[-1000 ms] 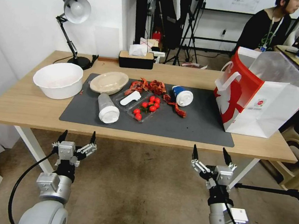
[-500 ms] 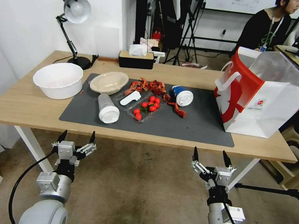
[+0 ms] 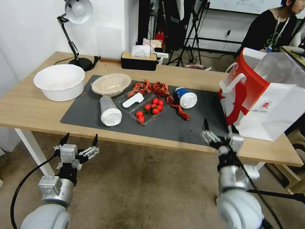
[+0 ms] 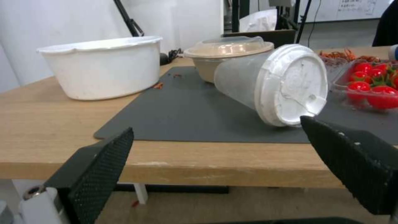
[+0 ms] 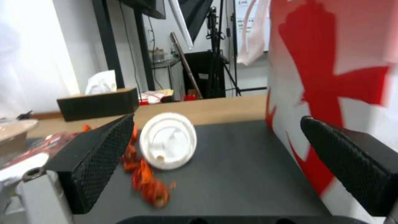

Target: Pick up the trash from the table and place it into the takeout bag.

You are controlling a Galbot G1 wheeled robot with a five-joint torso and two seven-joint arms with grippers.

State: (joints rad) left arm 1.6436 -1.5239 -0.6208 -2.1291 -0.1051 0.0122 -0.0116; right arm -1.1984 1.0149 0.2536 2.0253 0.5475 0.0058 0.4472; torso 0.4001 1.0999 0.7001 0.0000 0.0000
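Right gripper [image 3: 217, 133], jaws spread, hangs over the counter [image 3: 24, 107] edge beside the bag [image 3: 267, 102], blue cup [image 3: 186, 97] and red scraps [image 3: 180, 111] ahead; left gripper [image 3: 78, 141] spread below

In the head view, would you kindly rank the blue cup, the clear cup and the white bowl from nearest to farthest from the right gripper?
From the right gripper, open over the mat's near right edge:
1. Blue cup, on its side, mid-mat.
2. Clear cup, on its side, left part of the mat.
3. White bowl, off the mat, far left.
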